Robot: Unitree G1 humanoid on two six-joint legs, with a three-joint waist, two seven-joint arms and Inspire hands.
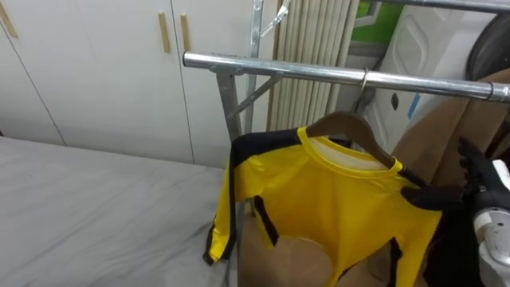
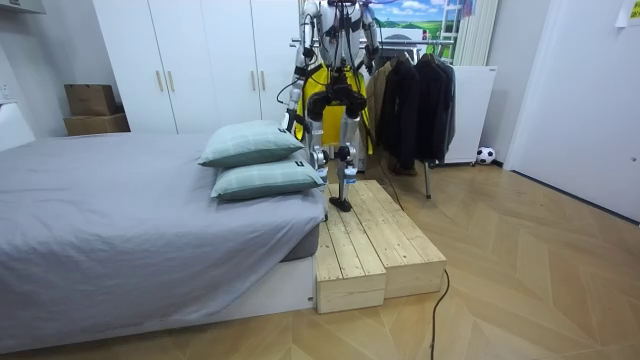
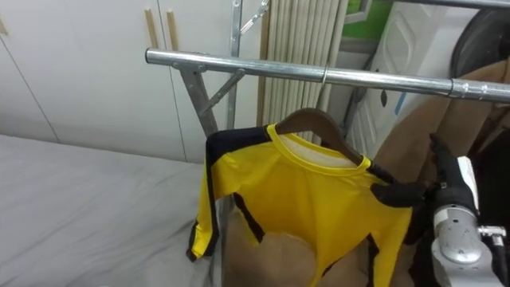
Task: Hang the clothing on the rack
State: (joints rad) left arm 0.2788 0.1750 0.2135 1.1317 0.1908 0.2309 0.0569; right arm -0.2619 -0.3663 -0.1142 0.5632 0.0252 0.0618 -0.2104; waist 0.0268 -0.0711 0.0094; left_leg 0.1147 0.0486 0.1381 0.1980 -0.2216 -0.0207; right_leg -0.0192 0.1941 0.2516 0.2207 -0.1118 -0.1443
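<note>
A yellow shirt (image 1: 335, 199) with black trim hangs on a wooden hanger (image 1: 351, 127). The hanger's hook sits over the metal rail (image 1: 279, 69) of a clothes rack. At the shirt's right shoulder is my right hand (image 1: 466, 191); its thumb lies against the cloth while the fingers (image 1: 474, 163) point straight up, open. In the room view my left hand (image 2: 294, 122) hangs by my side. There I stand on a wooden platform (image 2: 375, 240), facing the rack.
A bed with a grey sheet (image 1: 96, 207) lies left of the rack, with two pillows (image 2: 255, 160) on it. White wardrobe doors (image 1: 103, 72) stand behind. Brown and dark garments (image 1: 446, 119) hang further right on the rail.
</note>
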